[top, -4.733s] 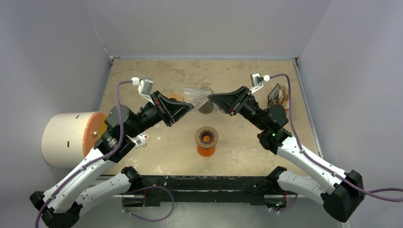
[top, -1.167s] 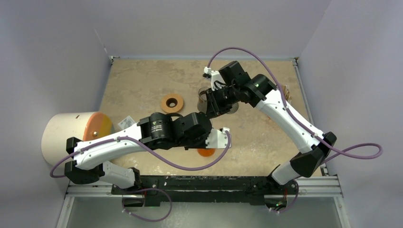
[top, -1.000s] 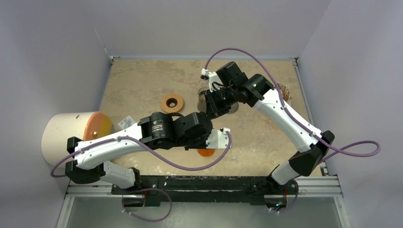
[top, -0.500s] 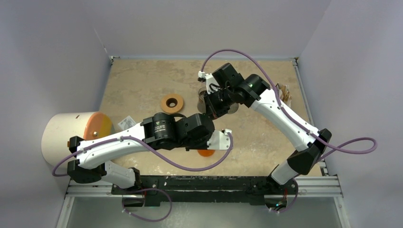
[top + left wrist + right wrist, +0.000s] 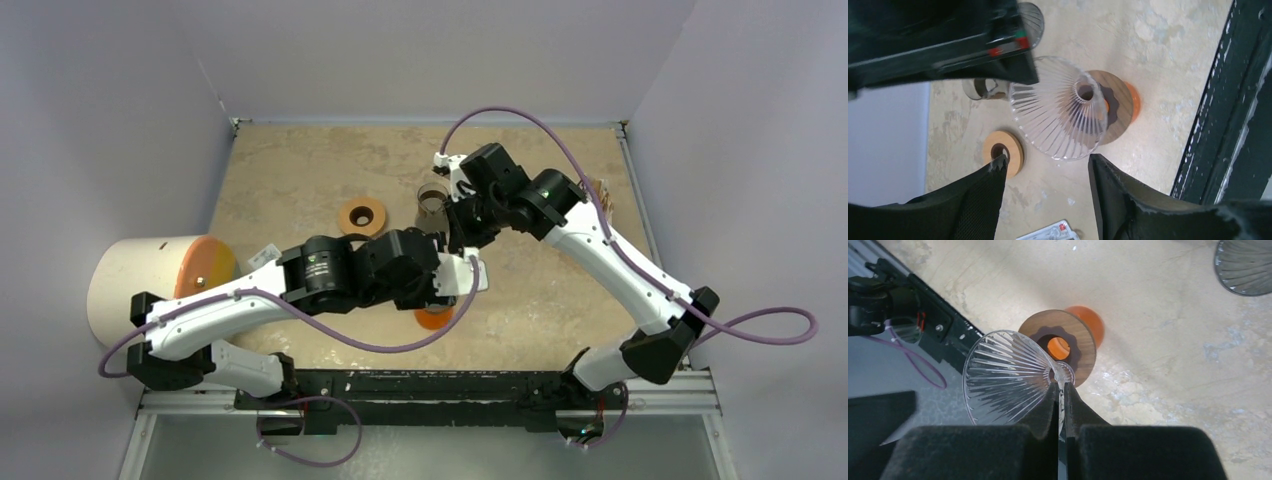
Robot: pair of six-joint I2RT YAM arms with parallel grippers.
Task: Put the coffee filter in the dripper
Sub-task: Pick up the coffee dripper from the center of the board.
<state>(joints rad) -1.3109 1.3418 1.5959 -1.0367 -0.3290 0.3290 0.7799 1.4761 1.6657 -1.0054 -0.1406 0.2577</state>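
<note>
Dripper [image 5: 1003, 380] first, since the filter has nowhere to go without it. My right claw [image 5: 1060, 389] is clamped tight on the glass cone's thin wall, right at its wide rim. The cone hangs just above the orange vessel [image 5: 1091, 322], over the brown wood collar [image 5: 1082, 342] that sits on top of that vessel. Its long axis is tipped well over rather than upright. The narrow end is the end nearer the collar's hole, and the wide mouth swings out sideways, away from the vessel. My left claw [image 5: 1048, 164] stands open just short of the cone, above the vessel, fingers spread with nothing between them. So I judge the next move belongs to my right arm: swing the mouth upward until the axis stands straight over the vessel, then lower the neck into the collar. The coffee filter is at the right side of the table, partly behind my right arm; it is not at the vessel and not in either claw.
</note>
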